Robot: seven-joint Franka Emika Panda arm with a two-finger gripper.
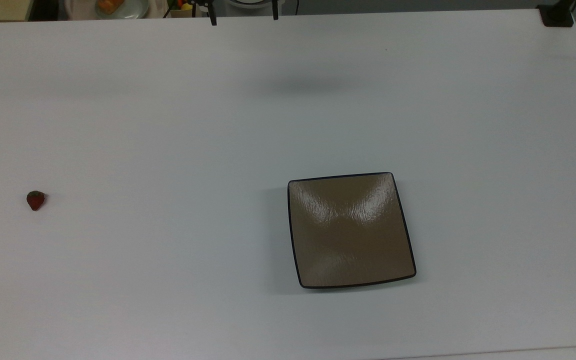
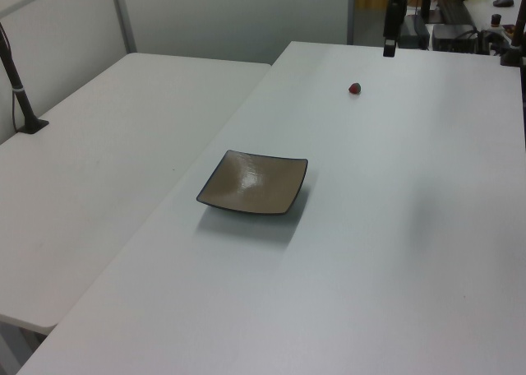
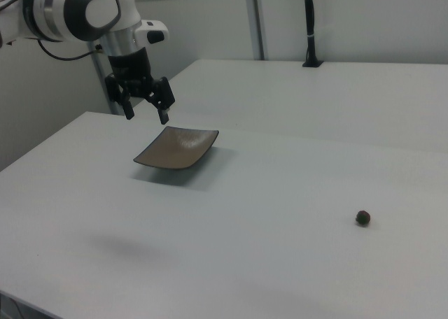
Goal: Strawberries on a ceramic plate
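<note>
Strawberry (image 1: 35,200) small, red, green-capped, lying alone on white table (image 1: 168,125) at the top view's far left, well apart from ceramic plate (image 1: 351,230), which sits right of centre in the top view and bears nothing. Probably light and soft, with a rounded body narrowing to a point; likely to bruise under a hard squeeze and to roll or slip if pinched near the tip. Best taken across the widest part, just below the cap, with gentle closure from above. Plate square, glossy, tan-brown with a thin black rim and upturned corners; stiff, breakable, slick enough that a dropped berry might slide, so a low release near the middle seems wise. Gripper (image 3: 145,111) hanging above the table in the right view, near the plate's far edge, fingers spread apart, holding nothing, touching nothing. Far from the berry, so pickup not yet begun. Fingertips (image 1: 213,21) poking in at the top view's upper edge.
</note>
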